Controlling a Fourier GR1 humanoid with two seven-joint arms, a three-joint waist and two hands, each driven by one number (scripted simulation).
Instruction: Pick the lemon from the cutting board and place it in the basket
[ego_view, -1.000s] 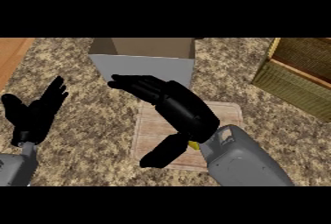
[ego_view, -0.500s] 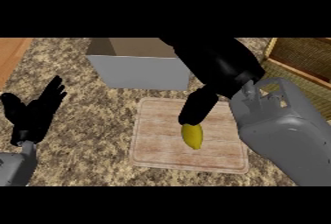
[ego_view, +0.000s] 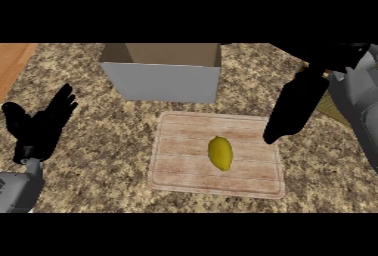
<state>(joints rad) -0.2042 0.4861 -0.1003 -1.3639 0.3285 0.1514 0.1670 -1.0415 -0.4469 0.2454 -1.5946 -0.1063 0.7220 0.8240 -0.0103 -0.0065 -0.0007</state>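
Note:
A yellow lemon (ego_view: 220, 152) lies lengthwise near the middle of the wooden cutting board (ego_view: 184, 172), with nothing touching it. My right hand (ego_view: 295, 107) hangs above the board's right edge, to the right of the lemon and apart from it. Its thumb is straight and points down, and it holds nothing. My right forearm covers most of the wicker basket (ego_view: 331, 107); only a sliver shows at the right. My left hand (ego_view: 40, 127) rests open at the left edge, fingers up.
A grey open-topped box (ego_view: 166, 80) stands just behind the cutting board. The speckled counter gives way to a wooden strip (ego_view: 13, 60) at the far left. My grey right forearm (ego_view: 358, 115) fills the right edge.
My right hand has lifted off the lemon and swung up and to the right. The lemon, covered a second ago, now lies in plain sight on the board. The left hand has not moved.

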